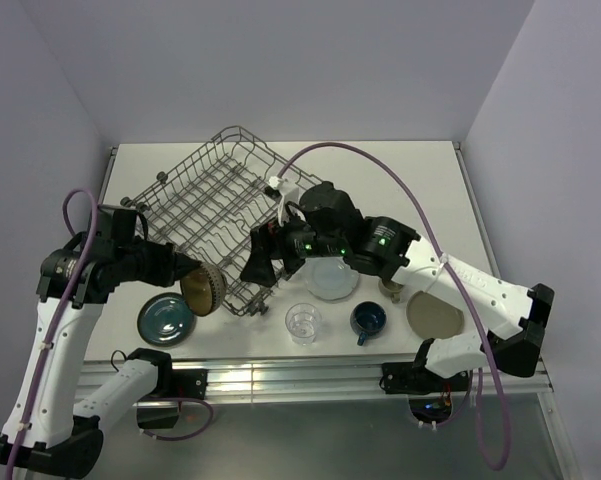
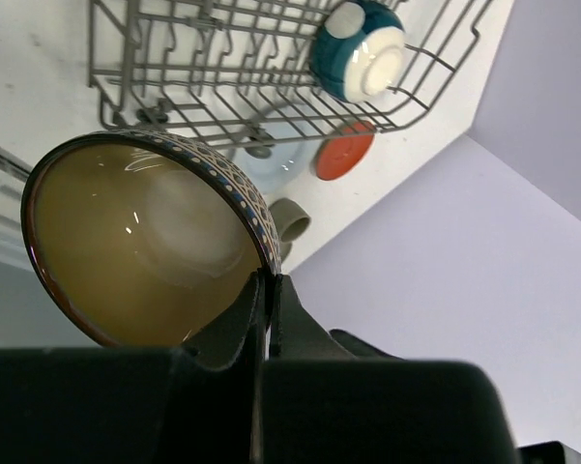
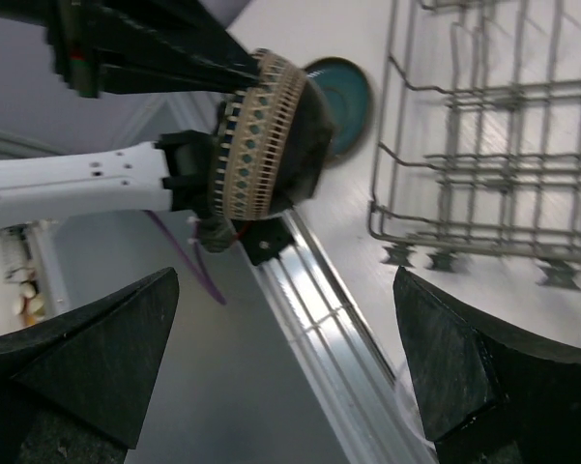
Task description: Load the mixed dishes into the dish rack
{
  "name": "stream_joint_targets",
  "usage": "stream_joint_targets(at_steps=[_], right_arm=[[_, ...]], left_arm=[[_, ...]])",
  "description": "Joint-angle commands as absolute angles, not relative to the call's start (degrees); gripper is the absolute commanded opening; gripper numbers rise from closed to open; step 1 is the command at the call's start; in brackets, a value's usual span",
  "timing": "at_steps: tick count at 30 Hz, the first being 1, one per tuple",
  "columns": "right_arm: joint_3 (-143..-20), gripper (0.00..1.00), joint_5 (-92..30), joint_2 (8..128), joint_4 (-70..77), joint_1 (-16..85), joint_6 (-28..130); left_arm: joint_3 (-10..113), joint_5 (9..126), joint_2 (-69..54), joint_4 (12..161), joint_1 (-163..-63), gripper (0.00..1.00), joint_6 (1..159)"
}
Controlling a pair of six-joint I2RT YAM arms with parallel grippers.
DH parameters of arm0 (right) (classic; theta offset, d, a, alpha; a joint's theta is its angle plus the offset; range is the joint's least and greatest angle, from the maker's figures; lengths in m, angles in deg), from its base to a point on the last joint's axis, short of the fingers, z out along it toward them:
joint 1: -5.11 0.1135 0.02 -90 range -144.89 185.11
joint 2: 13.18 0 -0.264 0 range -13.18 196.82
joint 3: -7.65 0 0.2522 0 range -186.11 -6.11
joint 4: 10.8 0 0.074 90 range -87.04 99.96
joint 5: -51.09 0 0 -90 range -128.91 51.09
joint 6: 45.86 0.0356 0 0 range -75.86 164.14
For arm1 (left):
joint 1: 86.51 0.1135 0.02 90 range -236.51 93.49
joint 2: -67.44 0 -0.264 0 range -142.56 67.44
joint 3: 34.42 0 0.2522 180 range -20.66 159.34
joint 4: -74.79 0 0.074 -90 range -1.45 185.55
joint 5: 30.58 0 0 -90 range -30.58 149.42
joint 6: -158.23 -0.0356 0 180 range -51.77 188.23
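Observation:
My left gripper point(image 1: 188, 272) is shut on the rim of a gold-brown bowl point(image 1: 204, 288) and holds it tilted above the table, just left of the near corner of the grey wire dish rack point(image 1: 205, 200). In the left wrist view the fingers point(image 2: 268, 280) pinch the bowl's patterned rim point(image 2: 145, 242). My right gripper point(image 1: 260, 260) is open and empty over the rack's near right corner, facing the bowl point(image 3: 266, 135). A teal-and-white cup point(image 2: 360, 48) shows among the rack's wires point(image 2: 271, 87).
On the table: a teal plate point(image 1: 167, 318), a clear glass point(image 1: 302, 322), a blue cup point(image 1: 368, 319), a pale plate point(image 1: 332, 278), a beige plate point(image 1: 435, 315). A red-orange plate point(image 2: 343, 150) and a grey cup point(image 2: 290, 222) lie beyond the rack.

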State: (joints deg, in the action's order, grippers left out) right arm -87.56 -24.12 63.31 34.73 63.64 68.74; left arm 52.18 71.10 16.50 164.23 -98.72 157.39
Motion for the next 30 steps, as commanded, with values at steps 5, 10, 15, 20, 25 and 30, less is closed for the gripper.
stream_joint_targets(at_steps=[5, 10, 15, 20, 25, 30], right_arm=[[-91.19, 1.00, -14.65, 66.63, 23.26, 64.00, 74.46], [-90.58, 1.00, -12.89, 68.47, 20.37, 64.00, 76.83], [-90.40, 1.00, -13.95, 69.96, 19.92, 64.00, 77.01], [-90.57, 1.00, -13.51, 71.55, 18.51, 64.00, 77.72], [-91.54, 1.00, -15.52, 72.78, 19.04, 64.00, 76.93], [-92.42, 1.00, -16.41, 73.66, 19.66, 64.00, 76.05]], left_arm=[[58.35, 75.50, 15.23, 157.28, -99.00, 0.00, 161.12], [60.72, 76.02, 14.27, 156.23, -99.00, 0.00, 161.48], [62.39, 76.29, 13.04, 156.22, -99.00, 0.00, 161.30], [62.57, 77.26, 12.51, 155.35, -99.00, 0.00, 161.21], [63.27, 77.52, 12.33, 155.43, -99.00, 0.00, 161.22], [62.84, 77.96, 12.51, 155.08, -99.00, 0.00, 161.39]])
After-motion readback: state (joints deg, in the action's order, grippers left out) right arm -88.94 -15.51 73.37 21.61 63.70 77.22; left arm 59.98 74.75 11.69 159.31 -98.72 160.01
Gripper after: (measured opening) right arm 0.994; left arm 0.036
